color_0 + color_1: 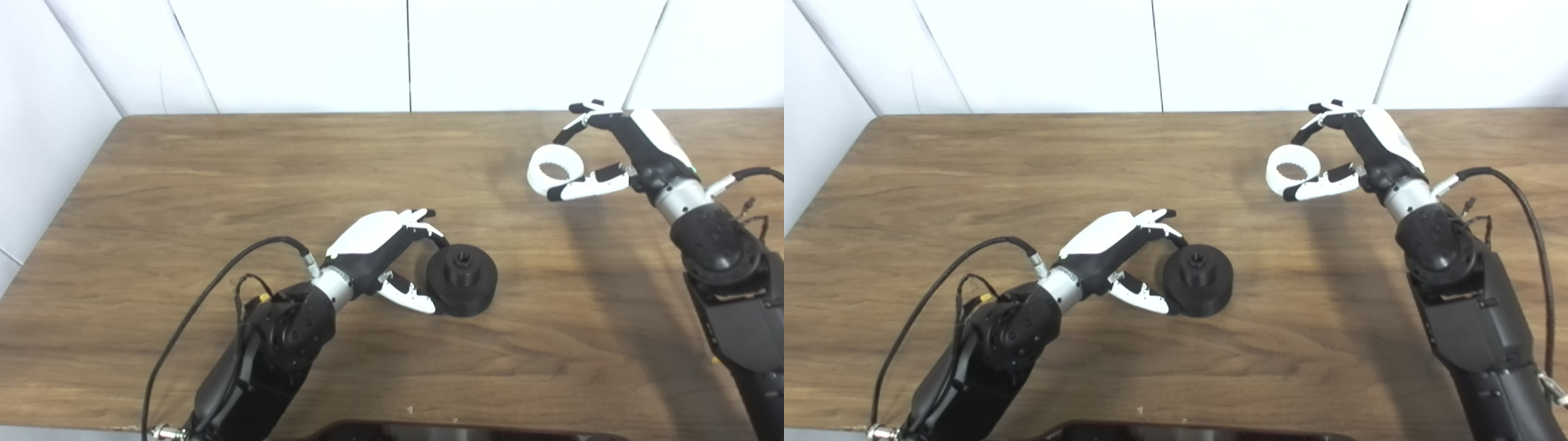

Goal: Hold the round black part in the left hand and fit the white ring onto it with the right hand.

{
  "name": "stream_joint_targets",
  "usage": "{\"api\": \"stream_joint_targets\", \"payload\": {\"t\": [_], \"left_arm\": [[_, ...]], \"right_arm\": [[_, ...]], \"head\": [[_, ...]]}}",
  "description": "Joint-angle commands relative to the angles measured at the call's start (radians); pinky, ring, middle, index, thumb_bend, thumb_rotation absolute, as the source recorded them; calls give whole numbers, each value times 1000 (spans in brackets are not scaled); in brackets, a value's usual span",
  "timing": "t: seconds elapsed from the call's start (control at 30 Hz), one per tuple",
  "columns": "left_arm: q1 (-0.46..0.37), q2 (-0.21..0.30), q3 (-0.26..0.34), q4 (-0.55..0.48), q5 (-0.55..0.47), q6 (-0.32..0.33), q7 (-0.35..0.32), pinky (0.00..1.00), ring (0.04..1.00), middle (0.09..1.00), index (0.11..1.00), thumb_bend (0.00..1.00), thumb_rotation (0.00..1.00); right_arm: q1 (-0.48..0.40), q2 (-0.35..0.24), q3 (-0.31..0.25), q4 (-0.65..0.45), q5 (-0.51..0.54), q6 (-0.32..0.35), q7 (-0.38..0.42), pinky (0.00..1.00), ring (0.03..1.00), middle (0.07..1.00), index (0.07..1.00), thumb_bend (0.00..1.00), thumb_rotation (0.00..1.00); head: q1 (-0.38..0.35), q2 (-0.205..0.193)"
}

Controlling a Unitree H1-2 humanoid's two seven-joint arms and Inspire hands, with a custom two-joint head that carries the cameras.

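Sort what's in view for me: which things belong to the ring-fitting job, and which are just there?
Job:
- round black plastic part, gripped by left hand
- white plastic ring, held by right hand

Just there:
- brown wooden table
- white wall panels
- dark object at bottom edge, unclear

The worktop (245, 184) looks like brown wood-grain laminate, smooth with a soft sheen. The round black part (462, 280) appears to be matt black plastic with a dull, slightly rough face, and the white ring (555, 170) looks like matt white plastic with a toothed inner edge. The left hand (392, 257) and right hand (612, 153) wear smooth, faintly glossy white and black plastic shells, each above a brushed-metal wrist collar.
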Motion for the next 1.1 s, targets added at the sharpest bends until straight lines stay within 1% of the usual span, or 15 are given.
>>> {"api": "stream_joint_targets", "payload": {"t": [0.0,0.1,0.27,0.5,0.6,0.77,1.07], "left_arm": [[-15,-7,-16,13,-27,-3,-33,847,1000,991,735,830,260],[-17,-7,-16,18,-27,-10,-29,845,1000,990,735,833,259],[-19,-6,-16,19,-24,-17,-24,853,1000,987,733,837,264],[-17,-3,-18,18,-21,-22,-22,845,1000,983,729,838,272],[-15,-3,-16,15,-29,-16,-27,850,1000,987,732,833,271],[-16,-5,-19,21,-28,-21,-24,833,1000,987,732,834,280],[-17,-5,-18,21,-31,-21,-26,843,1000,989,733,835,273]], "right_arm": [[-20,-20,-16,-79,13,17,19,961,982,889,490,525,152],[4,-19,-14,-131,19,24,41,958,987,888,490,525,152],[42,-10,-9,-204,20,24,61,915,975,881,490,524,154],[84,-2,0,-305,26,29,96,914,978,879,489,525,152],[97,1,1,-343,25,52,110,917,980,881,489,525,152],[111,5,0,-382,28,74,128,918,976,880,489,525,151],[109,20,14,-422,34,103,155,927,976,877,489,525,151]], "head": [[0,1],[1,1],[4,0],[0,3],[0,3],[-3,3],[-1,4]]}}
